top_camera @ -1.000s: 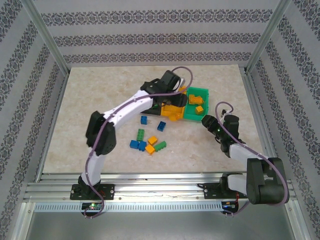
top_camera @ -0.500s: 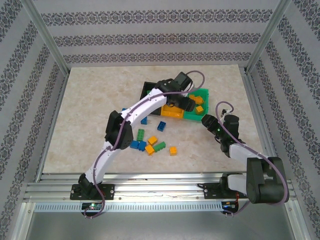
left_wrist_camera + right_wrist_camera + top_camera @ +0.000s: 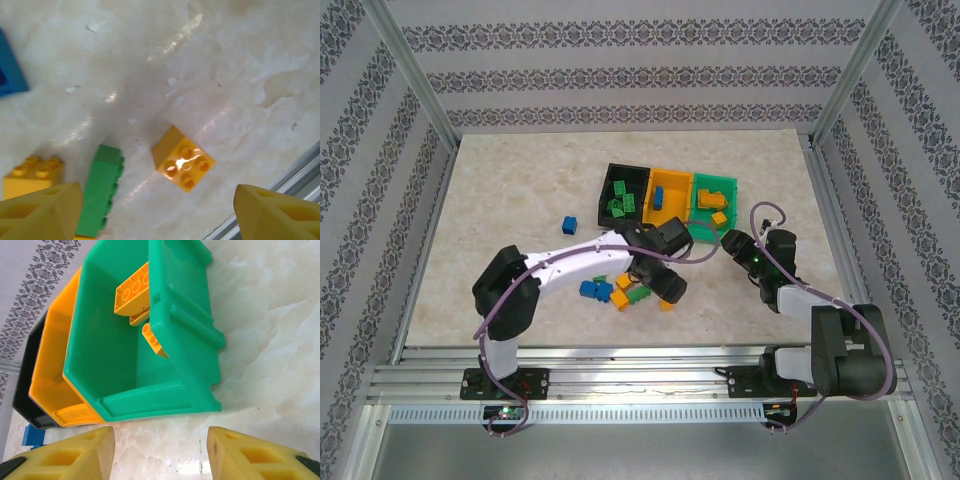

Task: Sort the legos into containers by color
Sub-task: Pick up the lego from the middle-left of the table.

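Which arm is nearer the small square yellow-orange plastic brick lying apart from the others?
Left. The left arm hangs above the yellow-orange brick, open jaws either side of it. The right arm sits off to its right, jaws facing the green plastic bin.

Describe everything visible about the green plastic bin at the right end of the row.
The green rectangular plastic bin is glossy and open-topped, with a thickened rim and raised ribs on its outer wall. It stands upright on the pale marbled tabletop, rightmost of three, its side against the orange-yellow plastic bin. Inside lie yellow-orange studded bricks; I see no green ones.
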You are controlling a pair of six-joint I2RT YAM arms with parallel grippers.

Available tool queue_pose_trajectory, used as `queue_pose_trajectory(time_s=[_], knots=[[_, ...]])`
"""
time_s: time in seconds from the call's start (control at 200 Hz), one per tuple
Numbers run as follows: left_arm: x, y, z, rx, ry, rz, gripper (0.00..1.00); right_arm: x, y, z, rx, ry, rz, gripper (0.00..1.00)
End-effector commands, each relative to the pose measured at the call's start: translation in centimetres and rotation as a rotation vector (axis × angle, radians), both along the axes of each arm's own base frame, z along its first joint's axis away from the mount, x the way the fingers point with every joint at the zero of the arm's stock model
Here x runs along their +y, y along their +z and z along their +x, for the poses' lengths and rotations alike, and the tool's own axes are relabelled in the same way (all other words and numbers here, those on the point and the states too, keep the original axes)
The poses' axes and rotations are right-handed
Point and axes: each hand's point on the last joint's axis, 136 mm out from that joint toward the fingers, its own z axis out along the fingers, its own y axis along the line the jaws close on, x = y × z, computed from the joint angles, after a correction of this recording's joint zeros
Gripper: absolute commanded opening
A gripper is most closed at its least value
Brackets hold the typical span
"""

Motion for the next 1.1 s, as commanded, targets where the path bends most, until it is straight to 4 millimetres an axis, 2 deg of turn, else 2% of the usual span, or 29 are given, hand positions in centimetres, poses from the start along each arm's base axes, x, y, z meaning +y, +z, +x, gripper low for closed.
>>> queue_pose_trajectory(time_s=[0.0, 0.15, 0.265, 0.39, 0.565, 0.64, 0.854, 1.094], knots=[[-1.0, -2.2, -0.1, 0.012, 0.075, 0.022, 0.81, 0.0, 0.1, 0.1, -0.014, 0.001, 0.02, 0.52], [-1.4, -3.0, 0.7, -0.013, 0.158, 0.037, 0.81, 0.0, 0.0, 0.1, -0.012, 0.004, 0.023, 0.52], [-2.2, -4.0, 0.5, 0.009, 0.156, 0.036, 0.8, 0.0, 0.2, 0.1, -0.014, 0.003, 0.024, 0.52], [-2.3, -5.0, 0.1, 0.034, 0.143, 0.065, 0.71, 0.0, 0.1, 0.1, -0.013, 0.004, 0.025, 0.52], [-2.3, -5.0, -0.4, 0.035, 0.129, 0.065, 0.66, 0.1, 0.0, 0.1, -0.009, 0.004, 0.026, 0.52], [-2.2, -4.9, -0.4, 0.034, 0.13, 0.064, 0.6, 0.1, 0.1, 0.2, -0.013, 0.005, 0.024, 0.52], [-1.7, -3.9, -1.4, 0.009, 0.12, 0.097, 0.63, 0.0, 0.1, 0.1, -0.011, 0.003, 0.025, 0.52], [-1.0, -4.7, -1.9, 0.019, 0.13, 0.111, 0.59, 0.0, 0.0, 0.1, -0.01, 0.004, 0.026, 0.52]])
